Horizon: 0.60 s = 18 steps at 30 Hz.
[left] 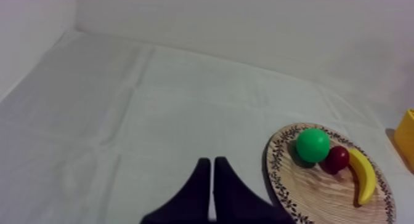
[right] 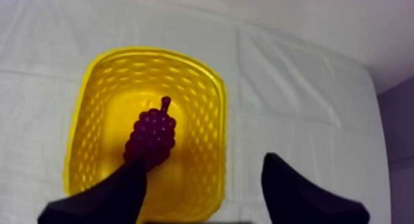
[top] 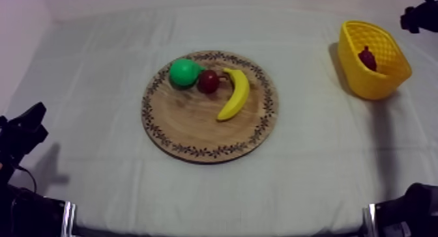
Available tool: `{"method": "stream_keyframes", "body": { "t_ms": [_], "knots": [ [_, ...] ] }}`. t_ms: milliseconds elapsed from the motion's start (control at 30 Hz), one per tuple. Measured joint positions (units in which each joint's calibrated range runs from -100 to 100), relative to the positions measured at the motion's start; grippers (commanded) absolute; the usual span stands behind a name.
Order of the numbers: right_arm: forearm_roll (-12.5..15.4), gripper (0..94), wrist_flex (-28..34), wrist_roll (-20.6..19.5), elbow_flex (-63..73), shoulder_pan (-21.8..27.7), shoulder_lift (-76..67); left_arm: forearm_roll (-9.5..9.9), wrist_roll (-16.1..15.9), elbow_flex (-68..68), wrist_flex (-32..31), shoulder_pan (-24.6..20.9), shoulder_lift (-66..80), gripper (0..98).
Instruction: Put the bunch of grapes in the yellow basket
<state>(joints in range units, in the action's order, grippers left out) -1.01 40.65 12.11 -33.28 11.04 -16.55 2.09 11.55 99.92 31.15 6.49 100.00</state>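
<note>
Presently listed, one table under a grey-white cloth (top: pixel 313 161).

1. Bunch of grapes (right: pixel 151 139): lies inside the yellow basket (right: pixel 209 103), stem pointing away from the right arm. Its lower end is covered by one black finger (right: pixel 126 189). In the top view the bunch of grapes (top: pixel 367 58) reads as a dark red lump, partly behind the wall of the yellow basket (top: pixel 375 83).
2. Right gripper (right: pixel 202 168): hangs over the basket, fingers wide apart, holding nothing. The fingers hide the basket's near rim.
3. Left gripper (left: pixel 212 189): fingers pressed together in a narrow wedge, holding nothing, above bare cloth beside the wooden board (left: pixel 308 183). That board is cut off by the picture's edge.
4. Wooden board (top: pixel 195 129): mid-table, well apart from the basket at the far right, with open cloth between them and a wide stretch at the left.
5. On the board: a green round fruit (top: pixel 185 72), a small red fruit (top: pixel 208 81) touching it, and a banana (top: pixel 236 94) just beside the red one. The left wrist view shows the same row: green round fruit (left: pixel 312 145), small red fruit (left: pixel 337 159), banana (left: pixel 365 180).
6. A yellow sliver of the basket (left: pixel 405 137) shows past the board, the rest cut off.
</note>
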Motion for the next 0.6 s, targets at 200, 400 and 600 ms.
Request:
{"method": "stream_keyframes", "body": {
  "t_ms": [200, 400, 600],
  "knots": [
    [-0.4, 50.4, -5.7, -1.2, -10.3, -0.7, -12.2, 0.00, 0.0, 0.0, 0.0, 0.0, 0.0, 0.1],
    [1.0, 49.3, -10.5, -1.5, -20.9, -2.0, -22.9, 0.00, 0.0, 0.0, 0.0, 0.0, 0.0, 0.1],
    [2.2, 46.5, -12.4, -1.0, -30.9, -3.8, -33.7, 0.00, 0.0, 0.0, 0.0, 0.0, 0.0, 0.1]
  ]
}}
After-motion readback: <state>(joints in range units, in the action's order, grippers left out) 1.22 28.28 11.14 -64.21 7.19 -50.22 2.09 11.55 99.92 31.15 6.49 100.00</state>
